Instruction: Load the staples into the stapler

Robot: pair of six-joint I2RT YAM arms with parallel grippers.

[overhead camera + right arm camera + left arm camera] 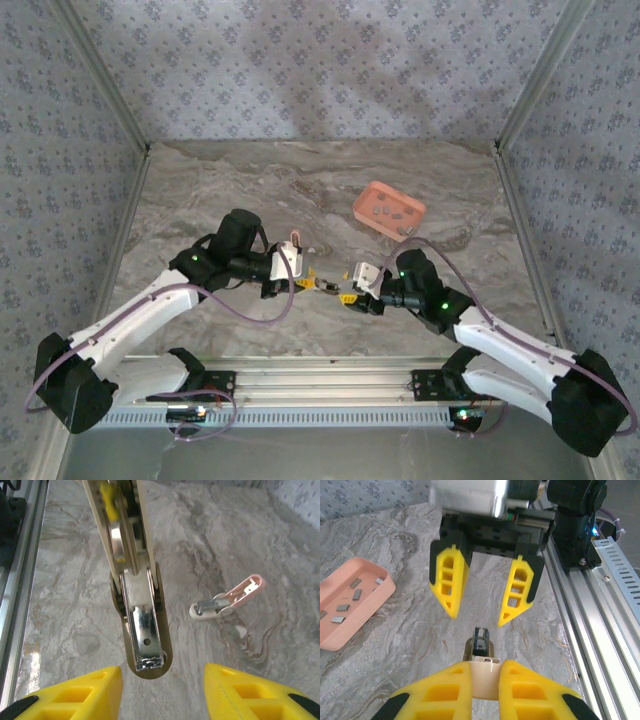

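The left gripper (486,674) is clamped on the stapler (142,630), presenting its metal channel to the right gripper (478,616), whose fingers stand apart just ahead of the tip, probably to work it open. The staples (342,607) lie in the pink tray (370,607), well beyond the right gripper — bare tabletop between, the aluminium rail (600,605) close on the other side.

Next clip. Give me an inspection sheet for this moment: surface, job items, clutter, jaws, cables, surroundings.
Surface: marbled grey tabletop, no spills seen.
Job's things: stapler open, metal channel exposed; staples loose in pink tray.
Clutter: small pink-and-white clip-like item lying on the tabletop.
Grippers: left gripper jaws shut on the stapler; right gripper jaws open, empty.
Cables: purple cable looped beside each arm.
Surroundings: patterned fabric walls; aluminium rail at near edge.
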